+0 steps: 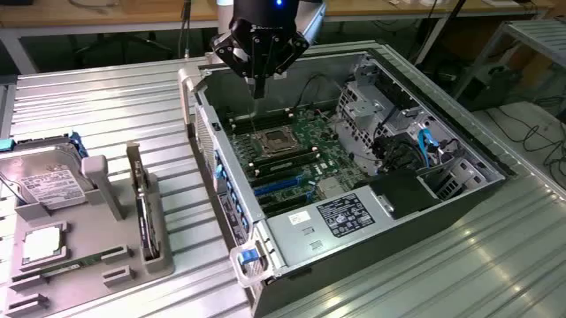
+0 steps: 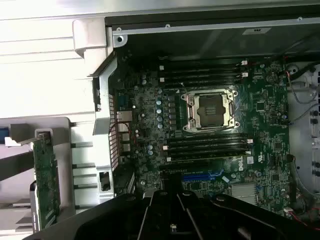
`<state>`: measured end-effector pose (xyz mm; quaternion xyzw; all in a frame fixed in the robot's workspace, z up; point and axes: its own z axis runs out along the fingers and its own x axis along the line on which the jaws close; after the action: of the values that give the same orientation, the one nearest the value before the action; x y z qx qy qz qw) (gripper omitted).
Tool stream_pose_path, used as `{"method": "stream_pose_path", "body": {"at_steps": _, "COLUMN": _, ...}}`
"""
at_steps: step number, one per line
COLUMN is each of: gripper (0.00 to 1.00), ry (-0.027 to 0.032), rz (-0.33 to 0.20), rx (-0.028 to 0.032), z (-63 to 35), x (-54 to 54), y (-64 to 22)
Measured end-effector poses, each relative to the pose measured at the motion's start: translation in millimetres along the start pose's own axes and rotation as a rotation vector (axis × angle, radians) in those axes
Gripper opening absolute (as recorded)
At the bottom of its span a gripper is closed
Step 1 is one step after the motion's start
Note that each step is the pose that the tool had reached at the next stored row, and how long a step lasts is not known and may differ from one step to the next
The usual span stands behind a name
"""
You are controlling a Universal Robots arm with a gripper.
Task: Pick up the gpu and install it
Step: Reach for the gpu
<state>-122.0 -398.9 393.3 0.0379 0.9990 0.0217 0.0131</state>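
Above the open computer case (image 1: pixel 205 126), fingers (image 1: pixel 258 87) pressed together and empty, gpu (image 1: pixel 144 215) upright in grey holder (image 1: pixel 106 192) on desk (image 1: pixel 106 106), hard drive (image 1: pixel 44 182) beside, wrist view facing bare CPU socket (image 2: pixel 209 111).

Upper centre of frame: black gripper (image 1: pixel 258 91), fingers pressed together, gripping nothing, hanging above the open computer case (image 1: pixel 372 265) laid on its side. Directly beneath, inside the case: green motherboard (image 1: pixel 305 162) with bare CPU socket (image 1: pixel 272 141) and blue expansion slots (image 1: pixel 281 186). Lower left: grey holder (image 1: pixel 115 232) on the ribbed metal table (image 1: pixel 106 106), carrying the gpu (image 1: pixel 144 212) on edge in a slot and a hard drive (image 1: pixel 44 185) further left, both well apart from the gripper.
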Motion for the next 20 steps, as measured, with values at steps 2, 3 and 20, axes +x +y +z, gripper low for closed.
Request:
{"method": "stream_pose_path", "body": {"at_steps": 2, "gripper": 0.11, "ry": 0.0000, "rz": 0.000, "rx": 0.0000, "z": -0.1, "x": 1.8, "y": -0.1}}
{"method": "stream_pose_path", "body": {"at_steps": 3, "gripper": 0.11, "ry": -0.0001, "rz": 0.000, "rx": 0.0000, "z": -0.1, "x": 2.6, "y": -0.2}}
{"method": "stream_pose_path", "body": {"at_steps": 20, "gripper": 0.11, "ry": 0.0000, "rz": 0.000, "rx": 0.0000, "z": -0.4, "x": 15.6, "y": -1.3}}
